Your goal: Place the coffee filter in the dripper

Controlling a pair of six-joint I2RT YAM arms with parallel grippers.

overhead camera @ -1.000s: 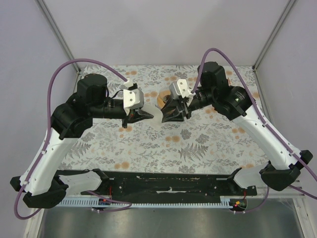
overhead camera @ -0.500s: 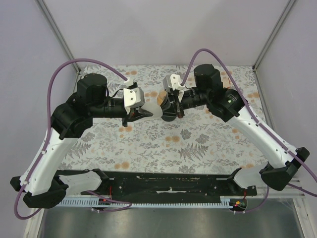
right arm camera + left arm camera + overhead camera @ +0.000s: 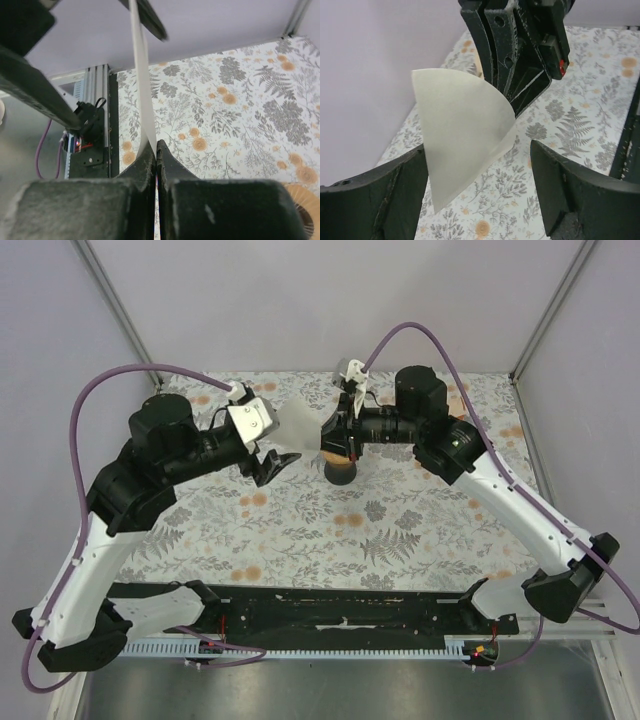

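Coffee filter (image 3: 465, 135) hangs aloft near the dripper (image 3: 340, 454), clamped by the right pincer (image 3: 156, 150), seemingly for lowering; left pincer (image 3: 275, 465) gapes empty.

Inventory: coffee filter (image 3: 303, 423), white paper, 1; dripper (image 3: 341, 469), orange-brown, 1; two-finger grippers, 2: left gripper (image 3: 275, 462), right gripper (image 3: 156, 150); floral-patterned table (image 3: 400, 540), 1.

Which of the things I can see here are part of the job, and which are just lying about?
Part of the job: thin white paper cone filter, pinched in the right end effector; round orange-brown dripper funnel; open left end effector.
Just there: floral-patterned tablecloth; purple cables.
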